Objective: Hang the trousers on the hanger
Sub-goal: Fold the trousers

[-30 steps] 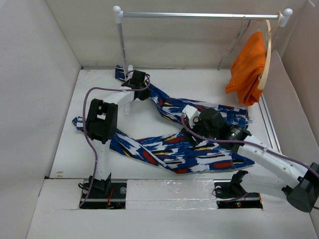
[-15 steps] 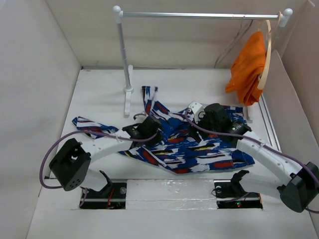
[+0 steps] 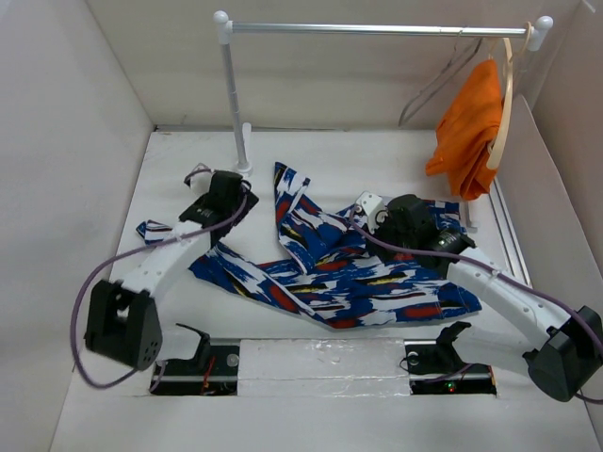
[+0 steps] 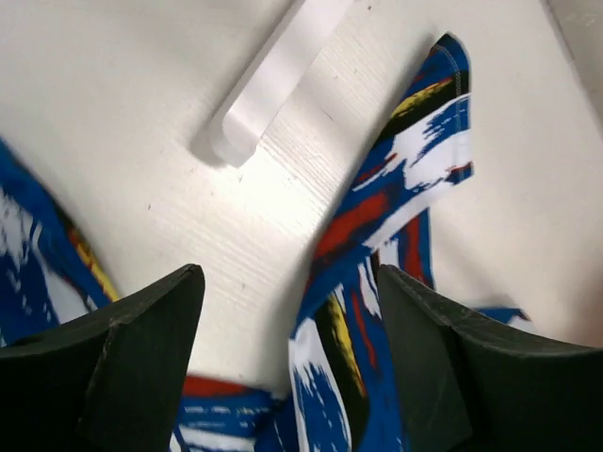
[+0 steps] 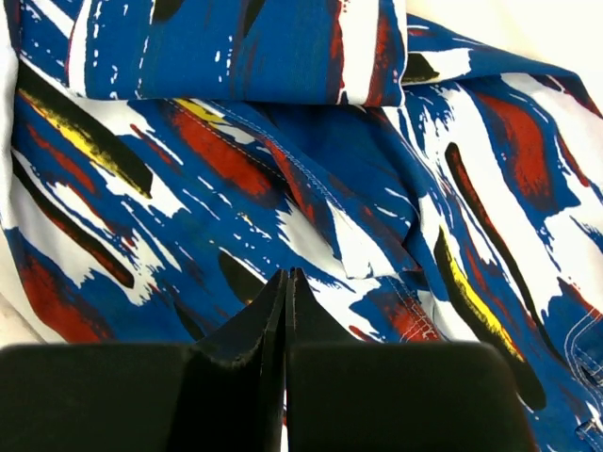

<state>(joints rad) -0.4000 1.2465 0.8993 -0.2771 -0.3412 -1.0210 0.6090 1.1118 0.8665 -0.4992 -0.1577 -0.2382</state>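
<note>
The trousers (image 3: 358, 273) lie flat on the white table (image 3: 179, 160), mid-scene. Their long axis runs left to right: the wide bunched part is at the right, one leg reaches left, and the other bends away to the far side. The cloth is dark blue with jagged red, white, yellow and black streaks. My left pincer (image 4: 287, 282) is released, fingers spread above a leg end. My right pincer (image 5: 285, 282) is clenched, tips together over the cloth.

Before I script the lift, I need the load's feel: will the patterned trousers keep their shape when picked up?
Probably not: the trousers lie in soft folds, legs splayed, so likely floppy. Thin cloth looks light; it would probably drape and trail.
</note>
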